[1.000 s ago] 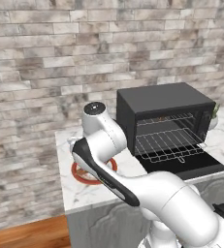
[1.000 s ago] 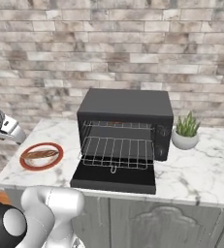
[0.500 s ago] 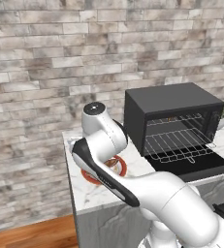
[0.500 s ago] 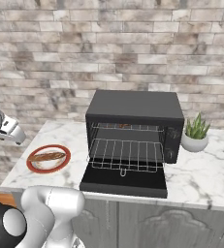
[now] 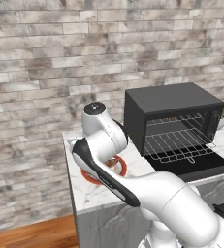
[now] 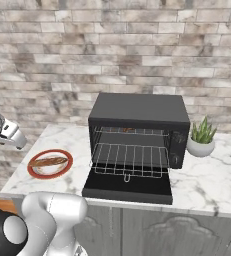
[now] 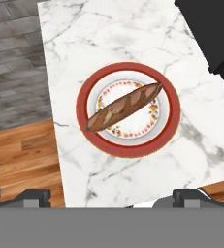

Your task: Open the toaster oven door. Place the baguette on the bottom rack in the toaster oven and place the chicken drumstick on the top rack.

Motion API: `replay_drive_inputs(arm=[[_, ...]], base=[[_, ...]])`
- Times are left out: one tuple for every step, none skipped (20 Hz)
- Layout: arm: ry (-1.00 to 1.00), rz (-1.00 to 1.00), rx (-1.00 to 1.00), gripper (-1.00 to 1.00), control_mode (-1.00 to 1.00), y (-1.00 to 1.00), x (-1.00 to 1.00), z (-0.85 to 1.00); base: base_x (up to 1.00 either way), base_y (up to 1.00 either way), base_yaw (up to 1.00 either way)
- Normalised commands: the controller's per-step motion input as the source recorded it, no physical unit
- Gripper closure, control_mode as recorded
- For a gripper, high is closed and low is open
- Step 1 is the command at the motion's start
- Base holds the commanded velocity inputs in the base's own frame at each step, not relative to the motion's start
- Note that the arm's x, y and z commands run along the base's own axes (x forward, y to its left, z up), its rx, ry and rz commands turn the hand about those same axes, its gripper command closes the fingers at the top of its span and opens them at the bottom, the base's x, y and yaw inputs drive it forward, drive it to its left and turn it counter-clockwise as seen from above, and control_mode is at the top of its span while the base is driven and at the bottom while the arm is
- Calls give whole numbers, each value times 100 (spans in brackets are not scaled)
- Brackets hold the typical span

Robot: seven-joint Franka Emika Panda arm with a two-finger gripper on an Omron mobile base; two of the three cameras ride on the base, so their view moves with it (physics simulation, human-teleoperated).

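The baguette (image 7: 124, 106) (image 6: 48, 161) lies slantwise on a red-rimmed plate (image 7: 128, 147) (image 6: 37, 173) near the counter's left end. My gripper (image 7: 112, 197) hovers well above it, open and empty, with its fingertips (image 7: 33, 196) wide apart. The black toaster oven (image 5: 167, 104) (image 6: 139, 107) stands to the plate's right. The toaster oven door (image 5: 191, 164) (image 6: 127, 187) lies folded down flat. The bottom rack (image 6: 129, 160) (image 5: 176, 143) is slid partly out over it, and the top rack (image 6: 132, 131) sits inside. A small brown spot at the top rack's back is the chicken drumstick.
A potted plant (image 6: 202, 140) stands right of the oven. The marble counter (image 6: 207, 185) ends just left of the plate, with wooden floor (image 7: 21, 150) below. A brick wall (image 6: 62, 60) backs the counter. My own arm (image 5: 108, 160) hides part of the plate in the left base view.
The whole picture slid slightly to the right in both base views, so the camera moved. The oven, plate and baguette kept their places on the counter. The gripper stayed open.
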Motion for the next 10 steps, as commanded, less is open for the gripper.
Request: replay_drive_inputs(arm=[[0,0,0,-100,100,0,0,0],[0,0,0,-100,100,0,0,0],[0,0,0,-100,100,0,0,0],[0,0,0,-100,100,0,0,0],[0,0,0,-100,100,0,0,0],[0,0,0,-100,-100,0,0,0],[0,0,0,-100,-100,0,0,0],[0,0,0,-100,-100,0,0,0],[0,0,0,-100,-100,0,0,0],[0,0,0,-100,-100,0,0,0]], base=[[0,0,0],[0,0,0],[0,0,0],[0,0,0],[0,0,0],[0,0,0],[0,0,0],[0,0,0],[0,0,0],[0,0,0]])
